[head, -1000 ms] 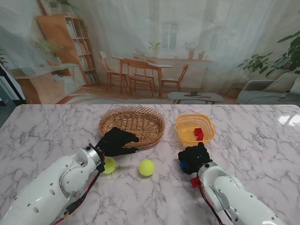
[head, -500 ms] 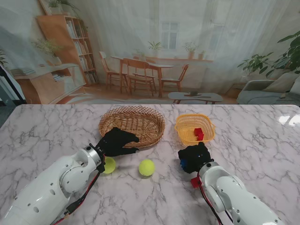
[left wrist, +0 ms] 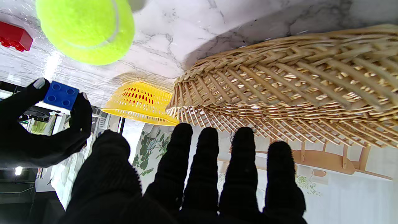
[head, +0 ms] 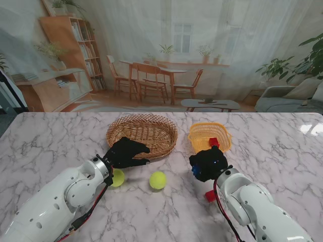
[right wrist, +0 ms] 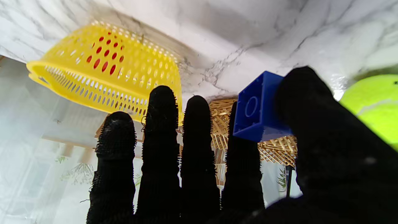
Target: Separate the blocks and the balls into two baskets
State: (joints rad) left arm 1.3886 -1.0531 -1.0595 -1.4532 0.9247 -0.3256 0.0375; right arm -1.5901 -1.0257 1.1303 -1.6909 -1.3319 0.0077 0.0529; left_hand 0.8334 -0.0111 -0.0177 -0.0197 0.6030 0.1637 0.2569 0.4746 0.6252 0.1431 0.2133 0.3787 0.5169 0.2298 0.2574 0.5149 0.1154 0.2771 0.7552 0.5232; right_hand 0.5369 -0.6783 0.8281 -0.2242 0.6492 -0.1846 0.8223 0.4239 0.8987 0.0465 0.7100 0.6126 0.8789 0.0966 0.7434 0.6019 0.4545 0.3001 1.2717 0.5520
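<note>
Sorting was barely begun: the left robot hand (head: 126, 153), fingers spread and empty, was held at the wicker basket (head: 143, 132), two balls (head: 158, 180) left on the worktop (head: 60, 136). A blue block (right wrist: 258, 109) was pinched by the right robot hand (head: 208, 164) near the yellow basket (head: 202, 132), seemingly holding red blocks; another (head: 210, 195) remained.

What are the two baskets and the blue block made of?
The brown basket looks like woven wicker or rattan: you can see criss-crossed natural strands with gaps. The yellow basket seems to be moulded plastic, smooth, with rows of punched holes. The blue block, pinched in the right hand, looks like hard glossy plastic with sharp edges and round studs.
</note>
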